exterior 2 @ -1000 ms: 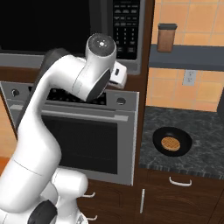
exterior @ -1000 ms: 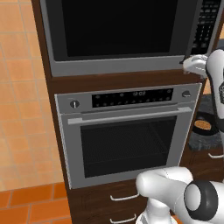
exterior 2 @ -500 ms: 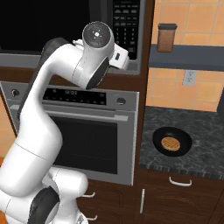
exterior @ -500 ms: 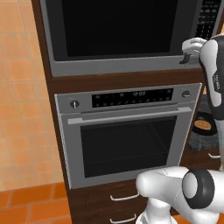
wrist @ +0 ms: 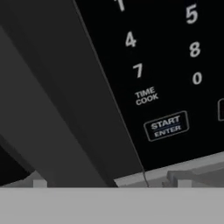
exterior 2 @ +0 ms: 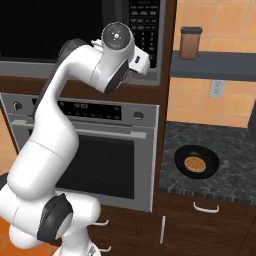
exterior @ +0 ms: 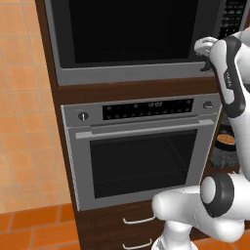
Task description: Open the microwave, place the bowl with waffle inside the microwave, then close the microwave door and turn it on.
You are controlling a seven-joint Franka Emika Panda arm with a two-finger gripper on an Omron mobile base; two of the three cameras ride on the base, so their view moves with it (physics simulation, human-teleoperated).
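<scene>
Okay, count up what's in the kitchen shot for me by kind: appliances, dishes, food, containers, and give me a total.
Appliances: 2, the microwave and the oven.
Dishes: 1, the bowl on the counter.
Food: 1, the waffle in the bowl.
Containers: 1, the brown canister on the shelf.
Total: 5

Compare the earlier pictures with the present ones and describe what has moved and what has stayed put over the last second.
The white arm's hand has risen along the right edge of the black glass microwave door, up toward the black keypad panel, its wrist turning. Nothing was grasped or released. The door stays shut, and the small black bowl with the golden waffle stays on the dark counter. The silver oven is unchanged.
</scene>
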